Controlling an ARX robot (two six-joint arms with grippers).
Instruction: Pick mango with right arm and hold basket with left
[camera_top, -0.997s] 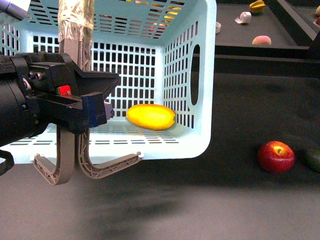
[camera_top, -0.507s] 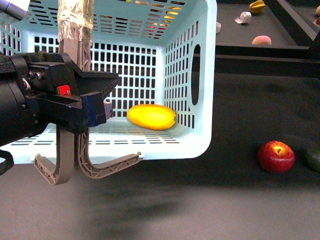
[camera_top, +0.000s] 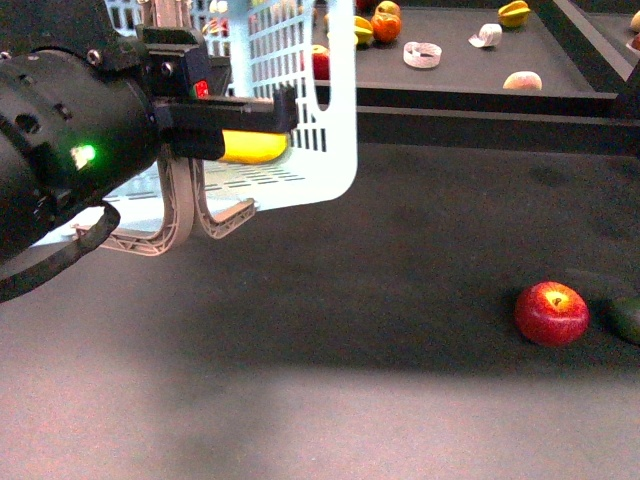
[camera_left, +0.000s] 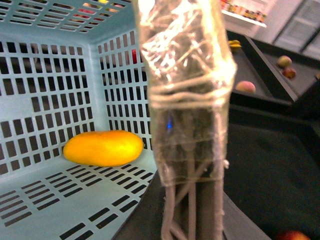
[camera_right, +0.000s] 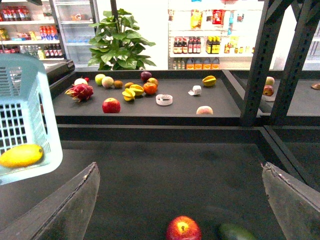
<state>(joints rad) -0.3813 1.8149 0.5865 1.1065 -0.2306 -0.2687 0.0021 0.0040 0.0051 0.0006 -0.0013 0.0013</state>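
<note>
We find the left gripper (camera_top: 235, 112) clamped on the taped handle (camera_left: 187, 100) of the turquoise basket (camera_top: 335, 150). The mango (camera_left: 104, 148) lies on the basket floor near a corner. The right gripper (camera_right: 180, 200) stands wide open, holding nothing, back from a red apple (camera_right: 183, 229).
</note>
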